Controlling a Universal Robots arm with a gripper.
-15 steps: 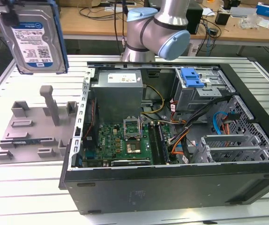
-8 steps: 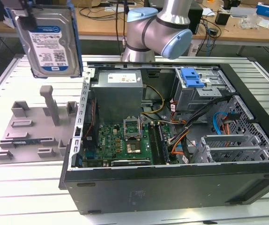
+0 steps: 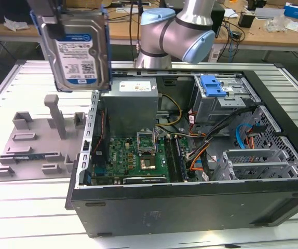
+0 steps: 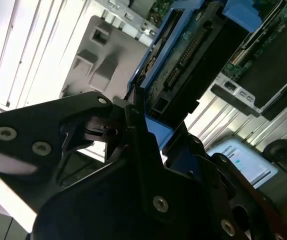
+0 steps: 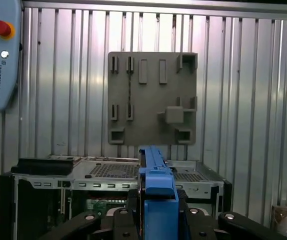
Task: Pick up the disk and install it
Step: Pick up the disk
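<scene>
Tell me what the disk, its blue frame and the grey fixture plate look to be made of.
The disk looks metal: bare silver casing, dull sheen, glossy printed label. Its blue frame looks plastic: moulded, evenly coloured, slight gloss. The grey fixture plate is probably matt plastic, moulded or printed; can't tell which.

— Where does the computer case [image 3: 190, 207] sit?
— On the table [image 3: 29, 223], open side up, filling the middle and the exterior view's right. The tray [image 3: 35, 145] lies just beside it on the exterior view's left.
— And the disk [image 3: 76, 46]?
— Raised well above both, far left, clamped upright in the gripper [image 5: 157, 215].
— Inside the case?
— The circuit board [image 3: 133, 155] lies near, the power box [image 3: 131, 98] behind it, the drive cage [image 3: 221, 98] at the far right
</scene>
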